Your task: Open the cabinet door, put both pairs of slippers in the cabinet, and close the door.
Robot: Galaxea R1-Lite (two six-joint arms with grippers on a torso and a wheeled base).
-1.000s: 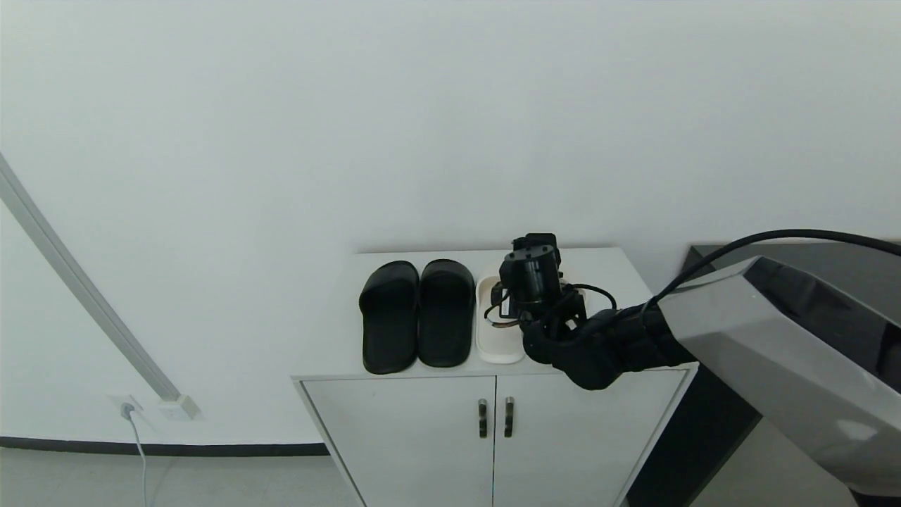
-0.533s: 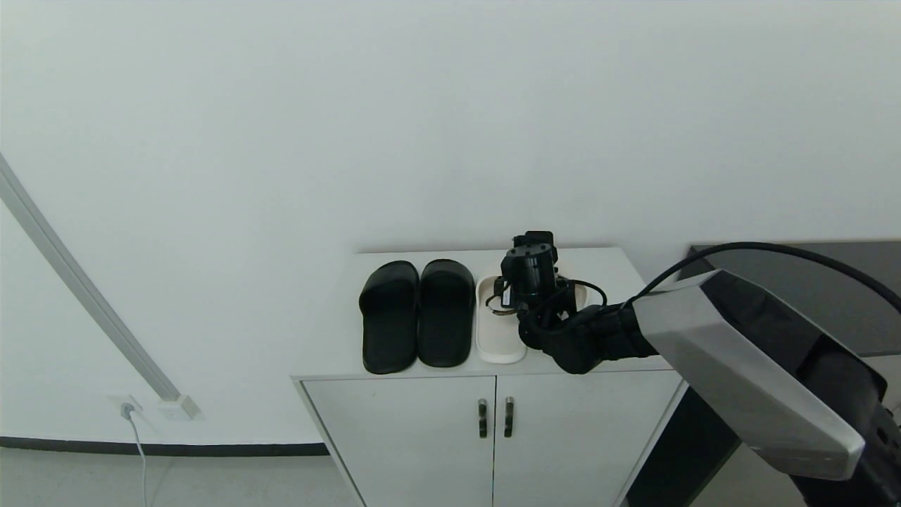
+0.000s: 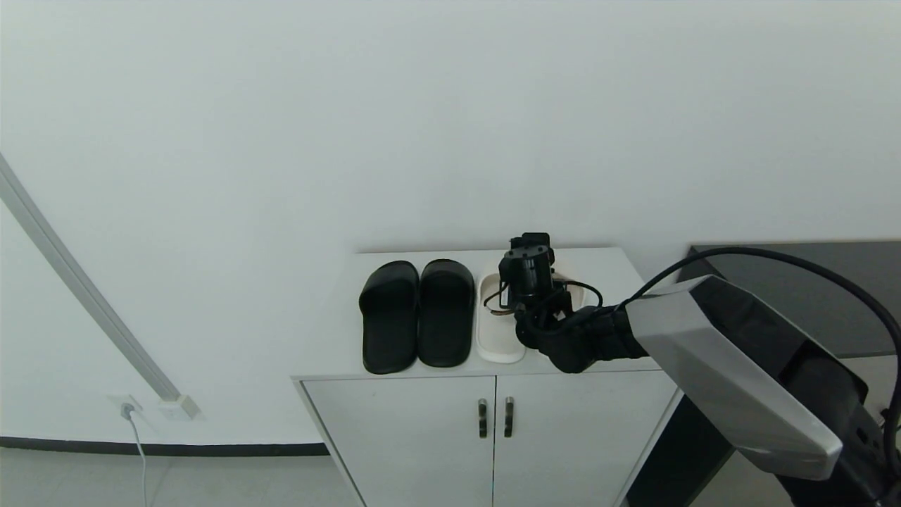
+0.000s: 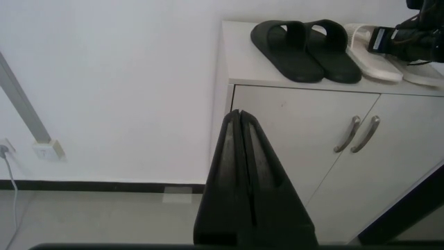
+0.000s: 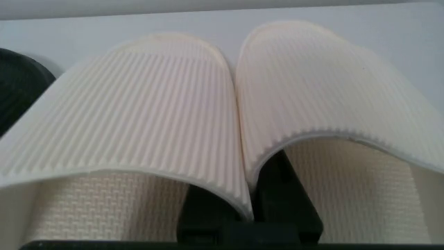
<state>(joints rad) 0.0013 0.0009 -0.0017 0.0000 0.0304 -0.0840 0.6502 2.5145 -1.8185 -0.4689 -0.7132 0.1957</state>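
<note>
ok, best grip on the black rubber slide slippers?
On the black rubber slide slippers, likely pinch the adjoining inner strap edges together, one gripper finger under each arched strap, entering from the open heel ends at the front edge of the white cabinet; toes face the wall.

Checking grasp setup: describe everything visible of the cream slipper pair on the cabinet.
The cream ribbed-strap rubbery slippers lie flat, side by side and touching, on the white cabinet top, right of the black slippers. Footbeds are textured. The right gripper's fingers sit under the straps, pinching their inner edges.
</note>
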